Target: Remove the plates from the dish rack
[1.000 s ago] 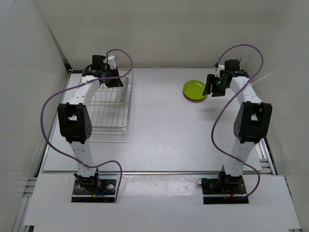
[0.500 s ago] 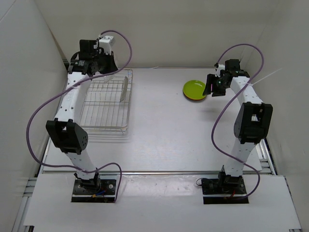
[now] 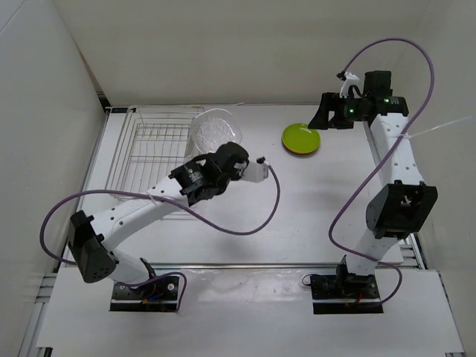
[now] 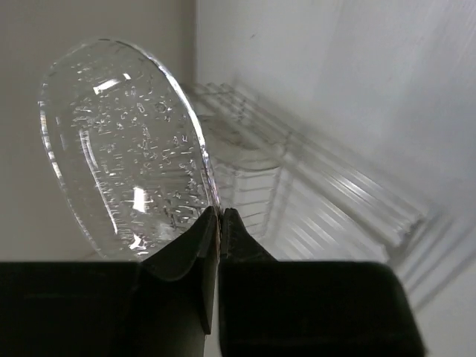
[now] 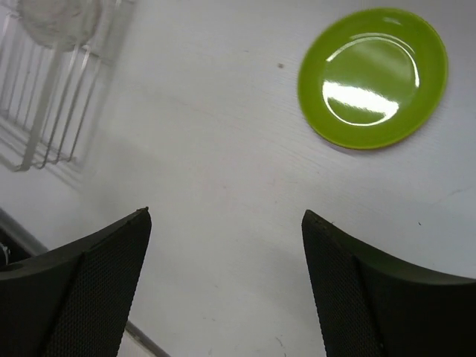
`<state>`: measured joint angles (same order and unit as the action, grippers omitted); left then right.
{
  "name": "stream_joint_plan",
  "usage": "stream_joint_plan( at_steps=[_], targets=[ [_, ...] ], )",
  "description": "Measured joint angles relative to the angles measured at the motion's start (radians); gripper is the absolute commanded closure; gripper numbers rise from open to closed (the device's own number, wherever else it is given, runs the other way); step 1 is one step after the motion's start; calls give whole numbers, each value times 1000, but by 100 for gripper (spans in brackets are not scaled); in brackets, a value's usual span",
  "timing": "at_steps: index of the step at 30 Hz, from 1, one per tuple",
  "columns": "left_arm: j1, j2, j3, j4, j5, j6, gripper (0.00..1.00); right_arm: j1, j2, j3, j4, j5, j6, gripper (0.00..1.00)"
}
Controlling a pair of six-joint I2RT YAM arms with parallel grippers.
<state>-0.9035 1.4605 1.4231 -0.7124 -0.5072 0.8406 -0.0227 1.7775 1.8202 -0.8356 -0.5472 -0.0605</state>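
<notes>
Pinching the clear plate [image 4: 126, 178] by its rim, our left gripper [image 4: 219, 216] holds it aloft beside the dish rack [image 3: 149, 149] — another clear plate still stands in it. The lime green plate [image 5: 372, 74] lies on the tabletop [image 5: 223, 126]; our right gripper [image 5: 225, 216] hovers spread — two set-downs remain, we judge

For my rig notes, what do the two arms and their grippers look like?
The left arm and right arm have white links, black joint housings and a looping purple cable each. The left gripper and right gripper are black; the right's pads look mesh-textured.
</notes>
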Motion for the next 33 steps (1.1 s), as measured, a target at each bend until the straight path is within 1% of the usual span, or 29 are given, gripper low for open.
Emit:
stream_joint_plan(
  at_steps=[1, 3, 7, 10, 13, 15, 21, 22, 25, 26, 28, 29, 31, 32, 33],
  targets=[
    [-31, -19, -48, 41, -59, 89, 89, 3, -24, 3, -9, -24, -5, 12],
    [-96, -37, -92, 89, -164, 249, 89, 13, -79, 3, -26, -67, -17, 9],
    [-250, -68, -153, 196, -255, 463, 89, 78, -204, 3, -46, -121, -34, 6],
    [-344, -84, -171, 241, -282, 572, 89, 149, -293, -7, -45, -144, -39, 6],
    [-386, -82, -171, 267, -299, 616, 89, 195, -356, -34, -40, -156, -36, 6],
    [-405, -76, -169, 275, -309, 626, 89, 201, -370, -40, -37, -158, -32, 6],
    [-426, -17, -132, 272, -324, 627, 89, 202, -369, -89, -24, -154, -25, 13],
    [-426, -4, -120, 272, -324, 628, 89, 203, -369, -103, -21, -151, -25, 19],
    [-427, 32, -81, 275, -323, 627, 89, 209, -366, -132, -15, -143, -24, 26],
    [-428, 40, -68, 276, -323, 626, 89, 212, -362, -136, -14, -142, -23, 34],
    [-428, 50, -53, 280, -321, 625, 89, 220, -360, -147, -4, -140, -22, 40],
    [-428, 53, -49, 280, -320, 625, 89, 222, -360, -150, -3, -140, -22, 58],
    [-428, 56, -47, 285, -319, 625, 89, 229, -357, -151, 3, -140, -21, 75],
    [-427, 58, -47, 287, -317, 624, 89, 230, -356, -151, 4, -141, -19, 89],
    [-427, 61, -45, 286, -315, 621, 89, 232, -356, -151, 6, -141, -16, 91]
  ],
)
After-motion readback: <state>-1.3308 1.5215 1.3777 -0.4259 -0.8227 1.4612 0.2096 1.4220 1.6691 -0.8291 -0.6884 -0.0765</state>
